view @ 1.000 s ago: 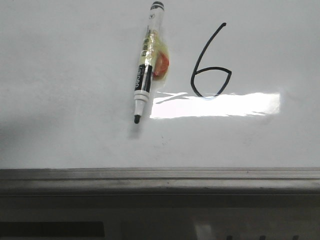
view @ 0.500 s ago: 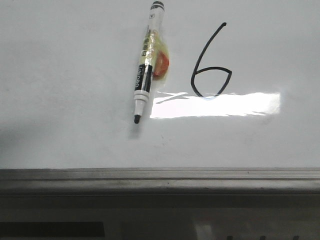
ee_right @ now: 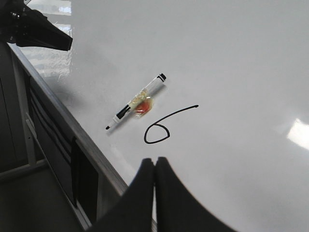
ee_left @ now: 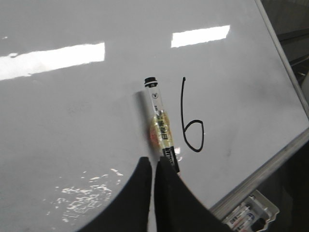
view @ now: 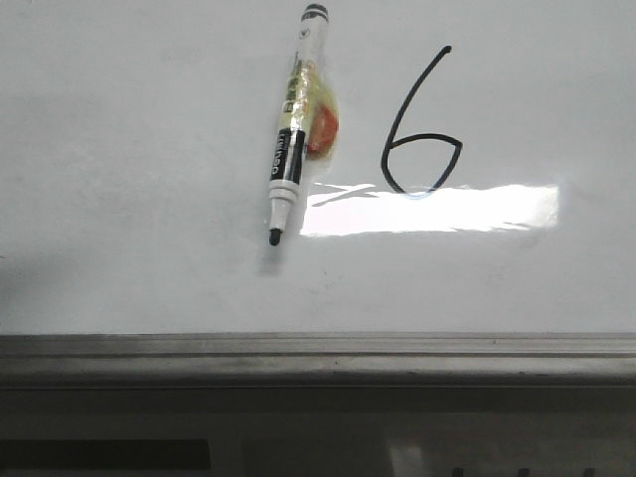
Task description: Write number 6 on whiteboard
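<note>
Both pincers are pressed shut w/ nothing between the fingers: left pincer (ee_left: 153, 186) hangs off toward the board's edge, well away from the marker on the side opposite the digit, right pincer (ee_right: 154, 186) sits further back, above the board's lower edge, pointing toward the digit. Neither touches anything.

Number 6 (view: 420, 124) is drawn, thin black line, long slanted top stroke and pointed closed loop, on the whiteboard (view: 119, 149) just right of the marker (view: 293, 124) in the front view; its base meets a bright glare band. Marker lies flat on the board, uncapped, nib toward the grey metal strip (view: 318, 348), w/ yellowish tape and an orange blob at mid-barrel.

Step, as I judge it: writing looks finished, pen put down, arms clear. Next move prob. only calls for pulling both arms back w/o brushing the wet ink or knocking the marker; loose pen on glossy board could roll. A tray w/ spare markers (ee_left: 246, 217) shows past the board's edge in the left wrist view.
</note>
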Robot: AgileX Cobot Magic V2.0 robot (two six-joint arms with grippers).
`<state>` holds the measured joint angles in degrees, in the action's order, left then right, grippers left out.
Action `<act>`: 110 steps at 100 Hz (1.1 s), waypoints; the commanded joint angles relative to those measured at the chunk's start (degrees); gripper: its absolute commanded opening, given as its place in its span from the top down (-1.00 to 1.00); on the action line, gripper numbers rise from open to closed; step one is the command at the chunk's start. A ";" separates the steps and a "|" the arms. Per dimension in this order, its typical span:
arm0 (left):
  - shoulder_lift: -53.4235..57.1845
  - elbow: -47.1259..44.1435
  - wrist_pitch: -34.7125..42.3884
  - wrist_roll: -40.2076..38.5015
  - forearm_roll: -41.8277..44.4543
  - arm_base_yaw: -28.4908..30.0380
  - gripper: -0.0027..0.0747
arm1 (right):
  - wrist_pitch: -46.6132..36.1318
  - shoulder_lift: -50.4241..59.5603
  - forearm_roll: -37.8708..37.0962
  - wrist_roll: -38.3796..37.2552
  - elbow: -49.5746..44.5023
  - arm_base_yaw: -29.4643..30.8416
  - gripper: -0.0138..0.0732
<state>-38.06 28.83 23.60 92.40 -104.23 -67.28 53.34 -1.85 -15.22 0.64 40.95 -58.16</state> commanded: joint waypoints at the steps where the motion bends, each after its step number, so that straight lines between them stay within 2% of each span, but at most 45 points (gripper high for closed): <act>1: 1.95 -0.84 -0.61 0.15 6.49 2.53 0.98 | -4.32 -1.00 -0.99 0.03 0.98 0.28 0.80; 14: 4.74 -5.74 -2.30 -7.71 21.92 10.79 0.98 | -4.32 -1.00 -0.99 0.03 0.98 0.28 0.80; 23: 7.03 -9.11 -4.41 -17.99 34.60 18.85 0.98 | -4.32 -1.00 -0.99 0.03 0.98 0.28 0.80; 28: 8.48 -11.44 -6.31 -25.58 43.05 23.42 0.98 | -4.32 -1.00 -0.99 0.03 0.98 0.28 0.80; 45: 13.73 -19.19 -7.46 -62.42 78.46 37.20 0.98 | -4.32 -1.00 -0.99 0.03 0.98 0.28 0.80; 53: 17.43 -22.45 -7.55 -72.89 89.55 41.93 0.98 | -4.32 -1.00 -0.99 0.03 0.98 0.28 0.80; 61: 21.42 -25.80 -8.10 -78.44 92.60 46.26 0.98 | -4.32 -1.00 -0.99 0.03 0.98 0.28 0.80; 74: 28.38 -30.06 -10.04 -80.97 93.08 51.92 0.98 | -4.32 -1.00 -0.99 0.03 0.98 0.28 0.80; 88: 34.20 -30.24 -24.01 -81.75 94.19 57.98 0.98 | -4.32 -1.00 -0.99 0.03 0.98 0.28 0.80; 98: 36.90 -30.24 -34.02 -86.95 95.55 62.06 0.98 | -4.32 -1.00 -0.99 0.03 0.98 0.28 0.80; 105: 38.65 -30.24 -39.26 -91.14 96.37 64.56 0.98 | -4.32 -1.00 -0.99 0.03 0.98 0.28 0.80; 110: 39.91 -30.24 -39.90 -92.06 96.37 65.80 0.98 | -4.32 -1.00 -0.99 0.03 0.98 0.28 0.80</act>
<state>0.23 -0.07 -15.37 4.12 -8.33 -3.51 53.34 -1.85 -15.22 0.52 40.95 -58.16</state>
